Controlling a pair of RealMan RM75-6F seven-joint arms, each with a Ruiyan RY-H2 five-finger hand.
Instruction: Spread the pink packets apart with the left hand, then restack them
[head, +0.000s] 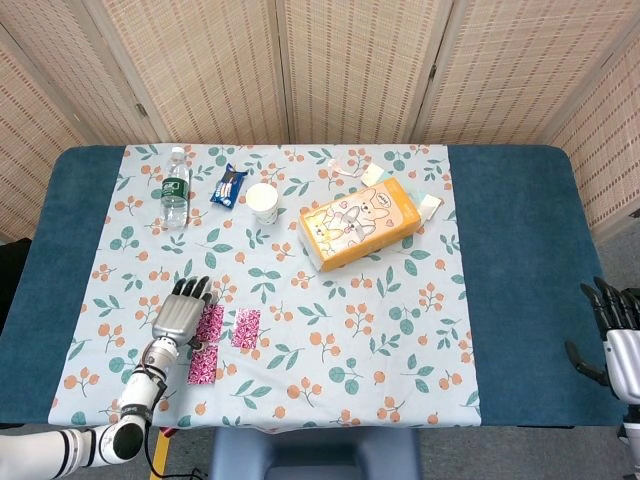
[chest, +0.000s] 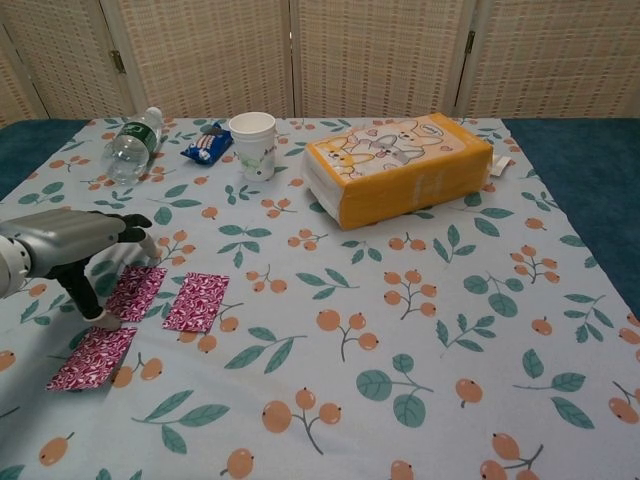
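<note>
The three pink packets (chest: 130, 320) lie on the near left part of the table (head: 500, 300), on its floral cloth: one nearest the table's front edge (chest: 93, 357), one just behind it under the left hand (chest: 135, 292), and one just to the right (chest: 197, 300), close together but with little or no overlap visible. The left hand (chest: 70, 245) hovers palm-down over the rear-left packet, fingers (chest: 125, 228) extended forward and somewhat apart, thumb reaching down to a point at or just above the seam between the near and rear-left packets; actual contact cannot be confirmed, and the hand grips nothing. The right hand (head: 615, 340) sits off the table's right edge, fingers apart, holding nothing. Judged from this layout, spreading appears largely complete and restacking is the step in hand. To do it well, press lightly on one packet with a fingertip and slide it flat across the cloth onto its neighbour, keeping pressure low so the cloth does not bunch. Align edges before releasing. Flat packets are likely to slip or skate sideways; keep strokes short and keep the hand clear of the third packet until the first pair is stacked.
</note>
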